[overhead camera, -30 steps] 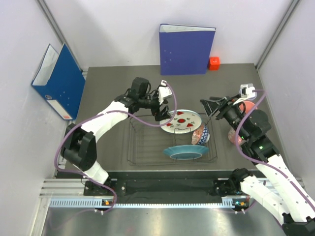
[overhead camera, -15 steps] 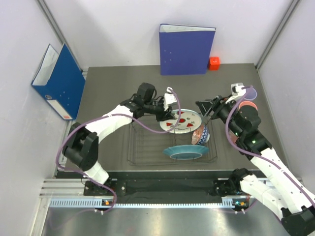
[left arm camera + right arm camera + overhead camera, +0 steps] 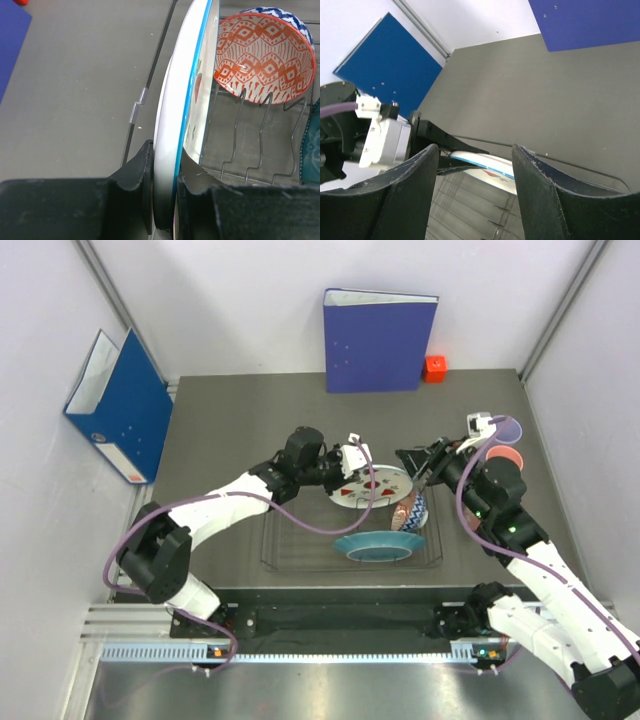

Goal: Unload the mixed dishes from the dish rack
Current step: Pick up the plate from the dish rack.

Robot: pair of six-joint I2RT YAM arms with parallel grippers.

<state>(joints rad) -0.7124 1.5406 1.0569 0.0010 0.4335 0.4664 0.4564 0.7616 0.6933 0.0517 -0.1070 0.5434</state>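
Observation:
The dark wire dish rack holds three dishes. The white plate with red watermelon marks stands on edge at the rack's far side. My left gripper is shut on its left rim; the left wrist view shows that rim pinched between both pads. The red-and-blue patterned bowl leans at the right. The teal plate stands at the front. My right gripper hovers open just right of the white plate, holding nothing. A lavender cup and a pink cup sit beyond the right arm.
A purple binder stands against the back wall beside a small red cube. A blue binder leans at the far left. The left arm's cable loops over the rack's left half.
My left gripper slid right onto the white plate's rim and shut on it. The right gripper moved slightly left toward the rack, still open.

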